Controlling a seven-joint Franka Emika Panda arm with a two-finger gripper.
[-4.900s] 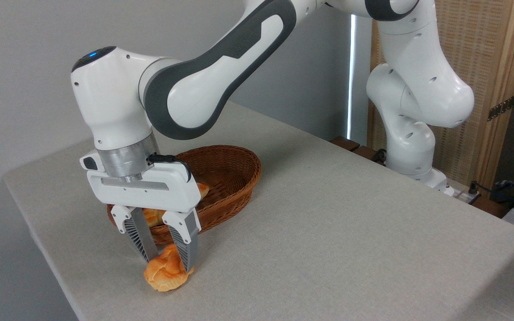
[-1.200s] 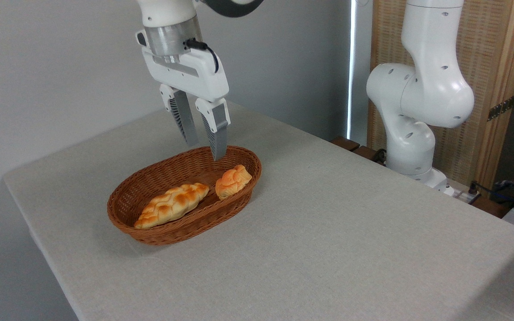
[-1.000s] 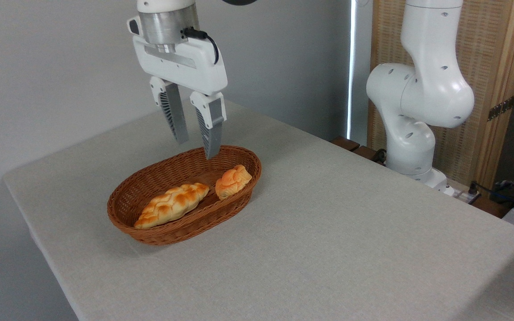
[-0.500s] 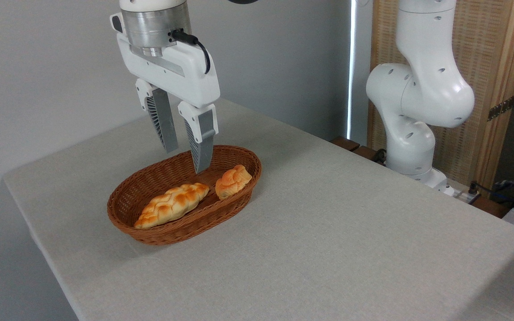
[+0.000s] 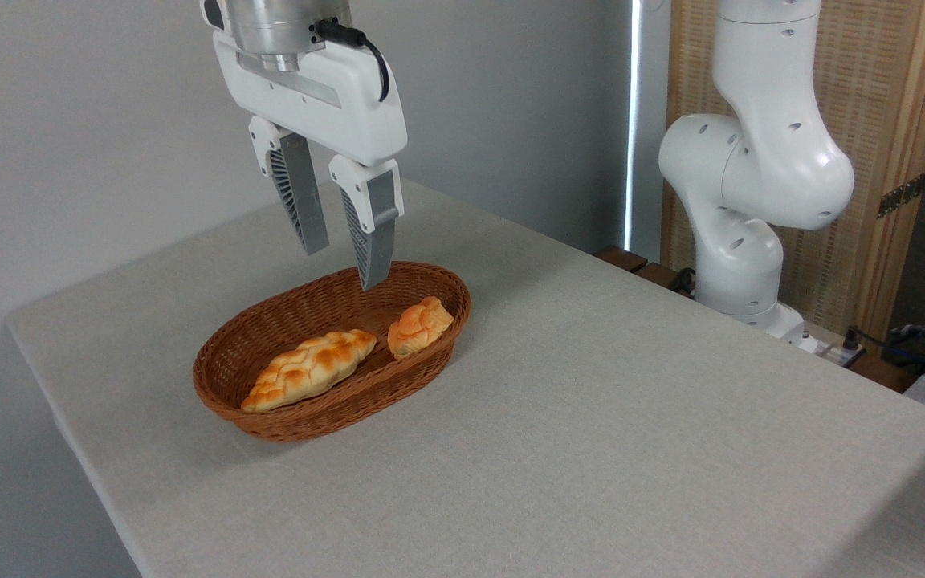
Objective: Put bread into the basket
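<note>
One camera view, so we go through it front to back. We see the bread (image 5: 419,324), a small orange-golden knotted bun, lying inside the basket (image 5: 270,417) at its far right end, leaning against the inner wall. We also see a braided loaf (image 5: 308,369), longer and paler, lying in the same basket toward the near left end; the two breads sit close, and we cannot tell if they touch. Basket is oval brown wicker with low sides, resting on the grey cloth-covered worktop (image 5: 591,433), left of centre

Above the basket we have the gripper (image 5: 344,261) hanging in the air, pointing down, fingers (image 5: 372,233) apart with a clear gap between them and nothing held. Fingertips sit over the basket's far rim, well clear of the bun and not touching anything. A black cable loops at the top of the gripper body

Arm base (image 5: 739,265) stands at the right rear edge of the worktop, white with rounded joints. Behind it we see a wooden-framed screen (image 5: 896,144) with woven panels; plain grey wall behind the gripper
</note>
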